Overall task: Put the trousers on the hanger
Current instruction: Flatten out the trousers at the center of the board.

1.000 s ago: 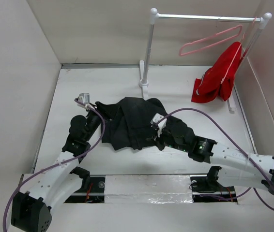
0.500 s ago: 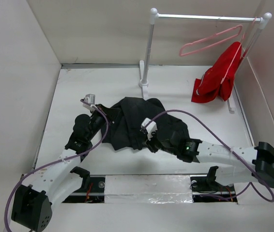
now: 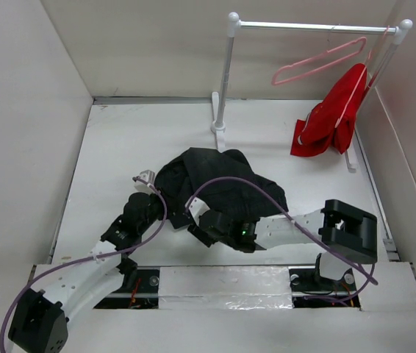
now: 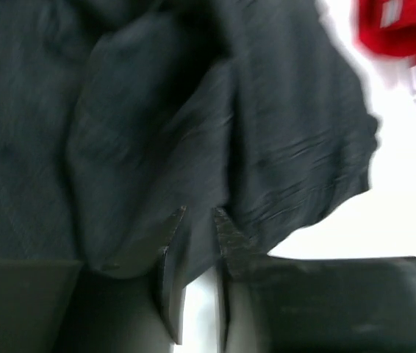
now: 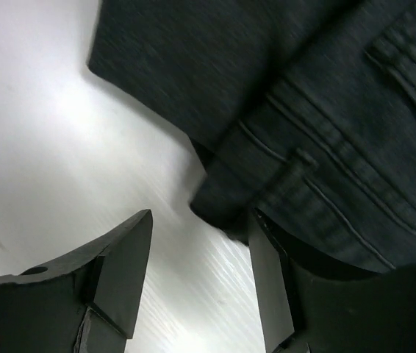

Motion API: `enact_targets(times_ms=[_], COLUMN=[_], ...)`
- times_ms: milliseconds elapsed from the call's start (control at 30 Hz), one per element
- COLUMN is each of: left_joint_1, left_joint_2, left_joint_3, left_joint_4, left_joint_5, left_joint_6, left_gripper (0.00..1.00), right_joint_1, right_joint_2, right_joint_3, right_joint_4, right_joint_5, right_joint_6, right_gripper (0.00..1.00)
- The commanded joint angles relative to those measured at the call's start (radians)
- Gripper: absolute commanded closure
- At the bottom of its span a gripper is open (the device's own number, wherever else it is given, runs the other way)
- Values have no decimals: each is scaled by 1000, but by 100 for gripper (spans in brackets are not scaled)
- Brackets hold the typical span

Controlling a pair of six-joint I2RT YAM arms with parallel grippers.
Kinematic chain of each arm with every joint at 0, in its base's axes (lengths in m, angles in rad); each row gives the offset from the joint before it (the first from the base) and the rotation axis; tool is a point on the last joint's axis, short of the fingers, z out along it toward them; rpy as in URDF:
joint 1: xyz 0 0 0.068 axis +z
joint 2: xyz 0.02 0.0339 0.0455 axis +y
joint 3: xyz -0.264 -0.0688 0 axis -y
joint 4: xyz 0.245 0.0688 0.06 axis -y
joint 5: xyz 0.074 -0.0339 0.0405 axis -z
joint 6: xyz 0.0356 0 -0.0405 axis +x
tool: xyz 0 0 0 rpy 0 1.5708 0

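Observation:
The black trousers lie in a crumpled heap in the middle of the white table. My left gripper is at the heap's left edge. In the left wrist view its fingers stand a narrow gap apart, with trouser cloth lying across the tips. My right gripper is low at the heap's near edge. It is wide open, with the seamed waistband edge just beside its right finger and bare table between the jaws. The pale-pink hanger hangs empty on the rail at the back right.
A white rail on a post stands at the back. A red garment hangs from its right end on a second thin hanger and also shows in the left wrist view. Walls close off the left, back and right.
Both grippers came down toward the heap's near left edge. The right gripper went from shut to wide open. The left one closed, then parted slightly. The trousers lie as they did before.

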Motion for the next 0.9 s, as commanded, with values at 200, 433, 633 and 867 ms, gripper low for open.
enact_targets(times_ms=[200,433,633,867], left_joint_1=[-27,-37,-37,-46], left_joint_2=[-19,-2,24,90], left_joint_3=[-36,-34,-27,-31], left_joint_4=[-136,-176,-193,-160], left_joint_5=[-56,-43,-59,-53], left_joint_6=[-60,-100,-119,-120], left_gripper=[57,54,39,31], right_joint_1=[35,35,35,44], right_joint_2=[81,100,46,-160], right_joint_3=[92,111,85,8], right_joint_4=[23,-2,-36,-117], right_joint_5=[232,323,347,415], right_joint_6=[44,56,85,92], right_gripper=[42,52,93,100])
